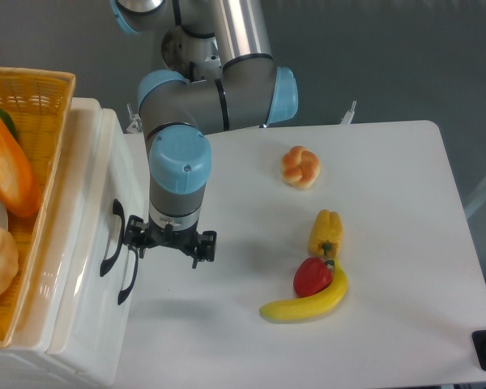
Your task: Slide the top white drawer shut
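- White and glossy, the top white drawer (87,235) sat at the left edge of the scene, its front panel lying about flush with the cabinet (65,356) body, so we judged it pushed in.
- We saw its black arched handle (112,237) just left of the gripper (169,245), and a second black handle (130,275) a little nearer the camera, on the lower drawer front.
- We found the arm reaching down from the far side, with the gripper's left end right at the upper handle; we could not tell whether they touched.
- We could tell that the fingers stood wide apart, one at each end of the gripper.
- We noted a yellow wicker basket (32,85) on the cabinet top.
- On the tabletop (405,203) to the right lay a bread roll (300,167), a yellow pepper (326,232), a red pepper (313,276) and a banana (308,304), all well apart from the gripper.
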`<state>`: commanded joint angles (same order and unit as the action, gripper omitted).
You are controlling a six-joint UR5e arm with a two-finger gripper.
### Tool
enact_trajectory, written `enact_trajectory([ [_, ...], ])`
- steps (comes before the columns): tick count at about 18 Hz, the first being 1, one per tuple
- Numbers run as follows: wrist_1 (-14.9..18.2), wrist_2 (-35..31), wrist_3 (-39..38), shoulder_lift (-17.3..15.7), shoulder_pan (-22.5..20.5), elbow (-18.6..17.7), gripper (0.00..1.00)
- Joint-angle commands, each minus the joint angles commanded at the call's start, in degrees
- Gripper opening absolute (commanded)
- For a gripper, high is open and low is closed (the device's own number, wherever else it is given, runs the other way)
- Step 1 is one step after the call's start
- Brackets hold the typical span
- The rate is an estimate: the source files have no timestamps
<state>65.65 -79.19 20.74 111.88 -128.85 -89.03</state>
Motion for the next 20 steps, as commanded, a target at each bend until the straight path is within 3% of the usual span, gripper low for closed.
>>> enact_trajectory([
  [9,0.0,-0.5,4.0,-0.1,-7.2,2.3,1.0],
  [11,0.0,-1.0,8.8,-0.1,-9.0,3.3,1.0],
  [15,-0.2,-8.8,21.8,-0.6,-11.3,4.4,1.0],
  [20,-0.2,-12.4,34.7,-2.1,-17.6,4.4,1.0],
])
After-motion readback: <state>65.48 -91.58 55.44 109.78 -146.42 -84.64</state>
